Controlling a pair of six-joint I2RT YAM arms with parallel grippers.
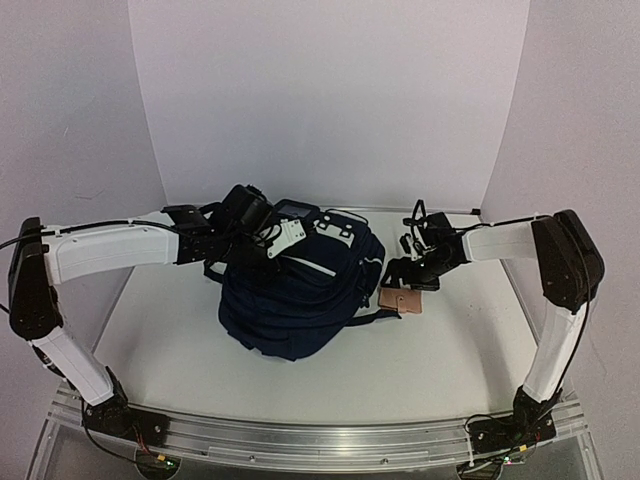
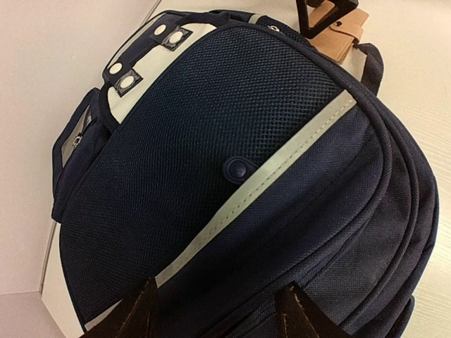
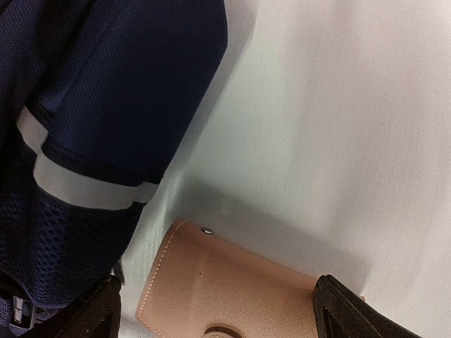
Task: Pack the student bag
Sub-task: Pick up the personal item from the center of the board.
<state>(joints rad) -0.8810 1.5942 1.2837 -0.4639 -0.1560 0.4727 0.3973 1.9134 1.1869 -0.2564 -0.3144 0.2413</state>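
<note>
White table (image 1: 160, 340). The student bag (image 1: 290, 300) lies at the centre of the top view, front up. I see the left gripper (image 2: 218, 296) at the bag's upper left, fingers spread over the mesh front; contact unclear. The right gripper (image 3: 215, 289) is right of centre, fingers released and straddling a tan leather wallet (image 1: 401, 300) just beside the bag.

Looks like a robotics lab: plain white panels (image 1: 330, 100) walling in a white bench (image 1: 180, 350), left arm (image 1: 110, 250) and right arm (image 1: 505, 240) bolted to an aluminium rail (image 1: 320, 440)
</note>
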